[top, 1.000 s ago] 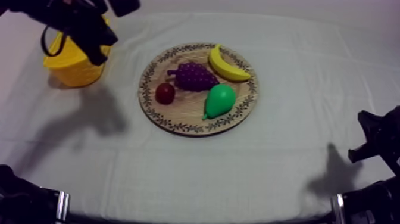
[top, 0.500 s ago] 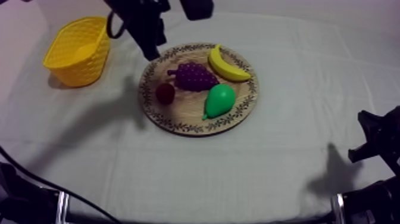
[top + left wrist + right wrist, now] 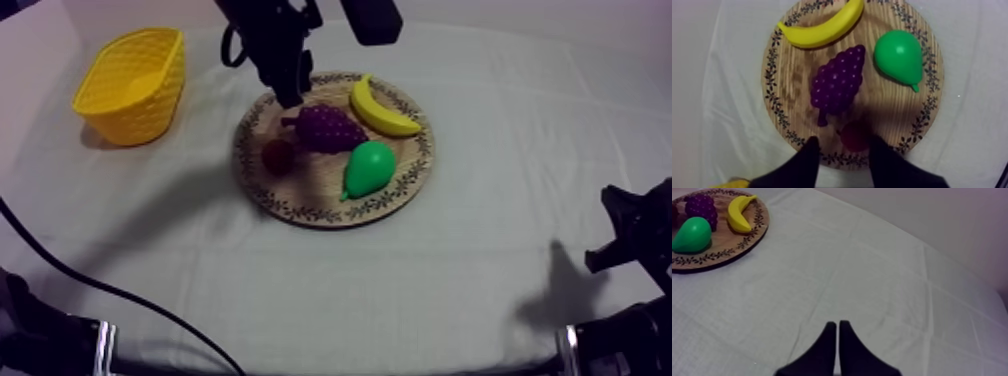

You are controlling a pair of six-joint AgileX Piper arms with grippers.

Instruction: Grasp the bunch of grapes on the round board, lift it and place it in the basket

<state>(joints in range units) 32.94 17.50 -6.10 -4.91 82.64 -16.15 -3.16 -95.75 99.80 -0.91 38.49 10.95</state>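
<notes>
The small red fruit lies closest to the left gripper, just past the gap between its fingertips and in shadow. The green pear lies farther out and off to one side, on its side, with its narrow end turned back toward the gripper. The yellow banana is farthest from it, lying crosswise. A creased grey-white cloth covers the table.
</notes>
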